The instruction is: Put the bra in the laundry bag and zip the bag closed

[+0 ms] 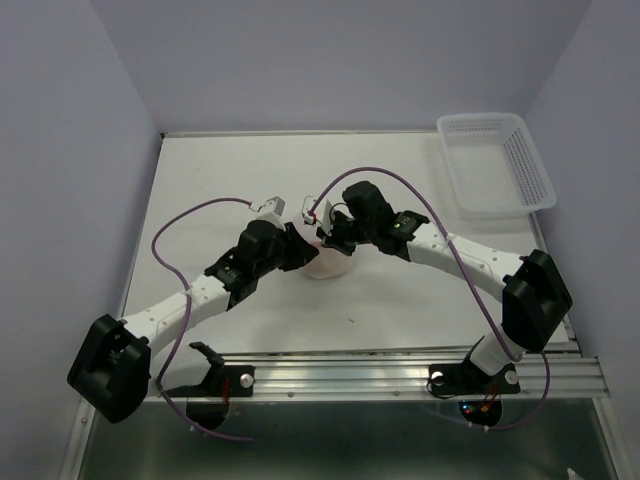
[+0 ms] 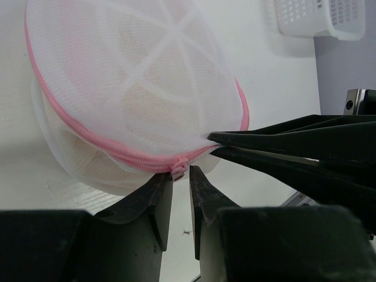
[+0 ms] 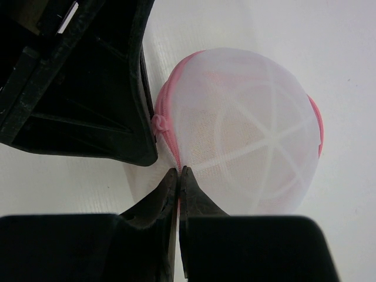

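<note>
The laundry bag (image 1: 328,264), a round white mesh pod with a pink zipper, lies mid-table between both grippers. The tan bra (image 2: 147,100) shows faintly through the mesh inside it, also in the right wrist view (image 3: 205,132). My left gripper (image 2: 181,176) stands with its jaws a narrow gap apart, and the pink zipper pull (image 2: 180,167) sits right at their tips. My right gripper (image 3: 179,171) is shut on the bag's pink rim, just beside the pull (image 3: 158,123). The zipper looks closed along the stretch I can see. In the top view the left gripper (image 1: 300,250) and right gripper (image 1: 330,245) nearly touch.
A rectangular white plastic lattice basket (image 1: 495,165) stands at the back right of the table and also shows in the left wrist view (image 2: 317,17). A metal rail (image 1: 400,375) runs along the table's near edge. Purple cables loop above both arms.
</note>
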Robot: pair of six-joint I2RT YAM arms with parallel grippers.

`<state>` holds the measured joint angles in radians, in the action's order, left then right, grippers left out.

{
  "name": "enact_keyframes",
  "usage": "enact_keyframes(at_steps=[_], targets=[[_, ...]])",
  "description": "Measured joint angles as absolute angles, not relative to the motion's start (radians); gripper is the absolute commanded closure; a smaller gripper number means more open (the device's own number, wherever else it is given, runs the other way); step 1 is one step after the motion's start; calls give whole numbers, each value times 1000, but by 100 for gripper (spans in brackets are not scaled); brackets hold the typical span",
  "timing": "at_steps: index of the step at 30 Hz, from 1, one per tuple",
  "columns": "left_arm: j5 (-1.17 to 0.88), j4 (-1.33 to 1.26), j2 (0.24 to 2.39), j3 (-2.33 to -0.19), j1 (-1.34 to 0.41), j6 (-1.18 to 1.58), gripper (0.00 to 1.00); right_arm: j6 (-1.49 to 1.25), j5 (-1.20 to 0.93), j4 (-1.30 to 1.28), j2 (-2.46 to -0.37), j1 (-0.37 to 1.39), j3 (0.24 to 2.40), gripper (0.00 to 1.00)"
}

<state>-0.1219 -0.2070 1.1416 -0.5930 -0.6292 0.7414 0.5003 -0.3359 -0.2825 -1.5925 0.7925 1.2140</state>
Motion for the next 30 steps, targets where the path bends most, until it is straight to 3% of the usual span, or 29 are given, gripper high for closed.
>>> enact_keyframes(at_steps=[4, 7, 11, 30], targets=[[-121, -213, 1144, -593, -629, 742, 71, 500, -336, -282, -1592, 793, 1214, 98], [-117, -213, 1145, -593, -629, 745, 77, 500, -336, -282, -1592, 793, 1214, 98], [-105, -217, 1144, -593, -629, 748, 100, 500, -336, -281, -1592, 793, 1214, 97], [44, -86, 1032, -592, -630, 763, 100, 654, -270, -237, -1560, 778, 1163, 98]])
